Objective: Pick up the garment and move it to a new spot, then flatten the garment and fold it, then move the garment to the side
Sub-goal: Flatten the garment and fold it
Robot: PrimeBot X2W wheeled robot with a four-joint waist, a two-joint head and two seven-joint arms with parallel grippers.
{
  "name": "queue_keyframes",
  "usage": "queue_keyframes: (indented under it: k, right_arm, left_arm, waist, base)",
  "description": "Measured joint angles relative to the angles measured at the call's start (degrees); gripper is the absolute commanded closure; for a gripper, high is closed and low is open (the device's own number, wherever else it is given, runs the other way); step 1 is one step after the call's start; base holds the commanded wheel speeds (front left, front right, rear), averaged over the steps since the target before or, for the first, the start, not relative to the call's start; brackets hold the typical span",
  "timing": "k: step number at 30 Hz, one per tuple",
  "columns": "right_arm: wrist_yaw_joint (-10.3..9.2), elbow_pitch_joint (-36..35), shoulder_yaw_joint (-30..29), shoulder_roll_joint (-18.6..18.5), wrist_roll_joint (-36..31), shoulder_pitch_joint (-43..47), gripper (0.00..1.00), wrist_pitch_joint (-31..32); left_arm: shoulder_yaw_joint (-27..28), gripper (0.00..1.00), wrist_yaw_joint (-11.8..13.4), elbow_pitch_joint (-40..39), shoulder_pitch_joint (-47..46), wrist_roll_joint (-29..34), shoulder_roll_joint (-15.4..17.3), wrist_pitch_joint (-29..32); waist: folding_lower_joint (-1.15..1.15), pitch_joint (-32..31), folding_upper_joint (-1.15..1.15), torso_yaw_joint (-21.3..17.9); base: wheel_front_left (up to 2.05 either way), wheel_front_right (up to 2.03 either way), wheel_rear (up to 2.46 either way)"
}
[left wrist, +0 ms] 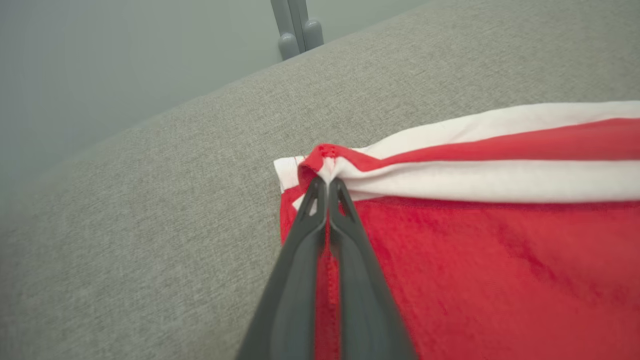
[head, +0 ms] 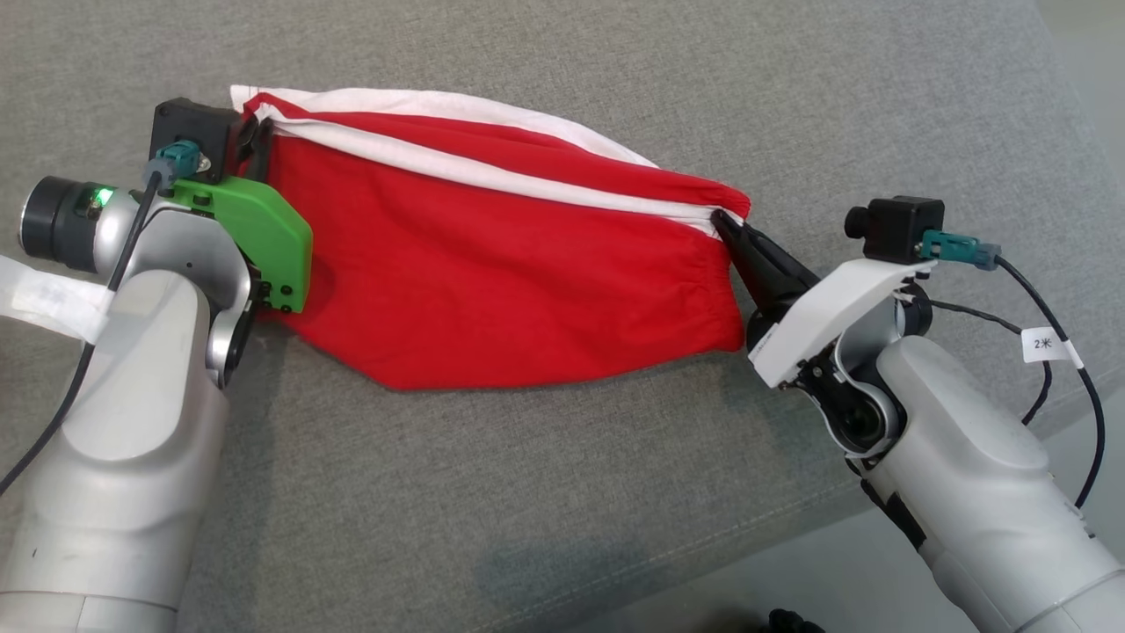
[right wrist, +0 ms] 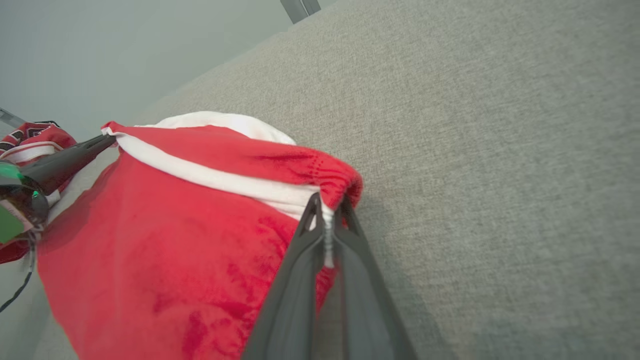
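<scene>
The garment [head: 510, 264] is red cloth with white bands, stretched across the grey cushion between both arms. My left gripper [head: 255, 141] is shut on its left corner; in the left wrist view the gripper [left wrist: 327, 182] pinches the bunched red and white edge of the garment [left wrist: 500, 260]. My right gripper [head: 722, 220] is shut on the garment's right corner; the right wrist view shows that gripper [right wrist: 327, 202] clamped on the white band, with the garment [right wrist: 165, 250] spreading to the left. The left gripper's dark fingers [right wrist: 70, 157] appear at the far left there.
The grey upholstered surface [head: 562, 492] runs all around the garment, with its front edge [head: 879, 519] at the lower right and pale floor beyond. Another red patterned cloth [right wrist: 35, 137] lies past the far left end. A grey post [left wrist: 297, 25] stands behind the cushion.
</scene>
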Motion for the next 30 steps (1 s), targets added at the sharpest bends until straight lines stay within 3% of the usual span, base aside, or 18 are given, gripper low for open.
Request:
queue_keyframes:
  k: [1, 2, 3, 4, 5, 14, 22, 30]
  right_arm:
    - [0.00, 0.45, 0.13, 0.32, 0.10, -0.32, 0.93, -0.33]
    - [0.00, 1.24, 0.27, 1.05, 0.46, -1.09, 0.53, -1.00]
    - [0.00, 1.71, 0.29, 1.16, 0.48, -1.28, 0.04, -1.37]
    - [0.00, 2.30, 0.29, 1.14, 0.49, -1.44, 0.00, -1.80]
    - [0.00, 2.74, 0.29, 1.08, 0.51, -1.58, 0.00, -2.24]
    - [0.00, 4.94, 1.21, -0.07, 1.22, -1.77, 0.00, -5.26]
    - [0.00, 6.00, 0.74, -2.37, 1.22, -1.58, 0.00, -7.71]
    - [0.00, 6.67, -0.77, -3.60, 1.22, 1.93, 0.00, -9.09]
  left_arm:
    - [0.02, 0.63, 0.00, 0.36, -0.32, 0.00, -0.11, -0.24]
    - [0.04, 0.51, 0.01, 1.74, -1.19, 0.00, -0.44, -1.04]
    - [0.24, 0.33, 0.29, 2.25, -1.46, -0.01, -0.76, -1.52]
    - [0.42, 0.14, 0.35, 2.85, -1.63, -0.02, -1.15, -1.98]
    - [0.46, 0.00, 0.41, 3.49, -1.85, -0.02, -1.42, -2.18]
    - [2.15, 0.00, 1.86, 7.62, -2.53, -0.96, -2.67, -6.22]
    - [3.66, 0.00, 1.05, 11.28, -1.36, -6.01, -6.44, -7.88]
    - [4.39, 0.00, 0.70, 16.58, 4.20, -8.61, -6.68, -7.92]
  waist:
    - [0.00, 0.27, 0.00, -0.21]
    - [0.00, 0.62, 0.00, -0.52]
    - [0.00, 0.65, 0.00, -0.55]
    - [0.00, 0.59, 0.00, -0.51]
    - [0.00, 0.49, 0.00, -0.41]
    - [0.00, -1.60, 0.00, 0.90]
    - [0.00, -4.08, 0.00, 2.18]
    - [0.00, -7.49, 0.00, 3.64]
  base:
    - [0.00, 0.00, 0.00]
    - [0.00, 0.00, 0.00]
    - [0.00, 0.00, 0.00]
    - [0.00, 0.00, 0.00]
    - [0.00, 0.00, 0.00]
    - [0.00, 0.00, 0.00]
    - [0.00, 0.00, 0.00]
    - [0.00, 0.00, 0.00]
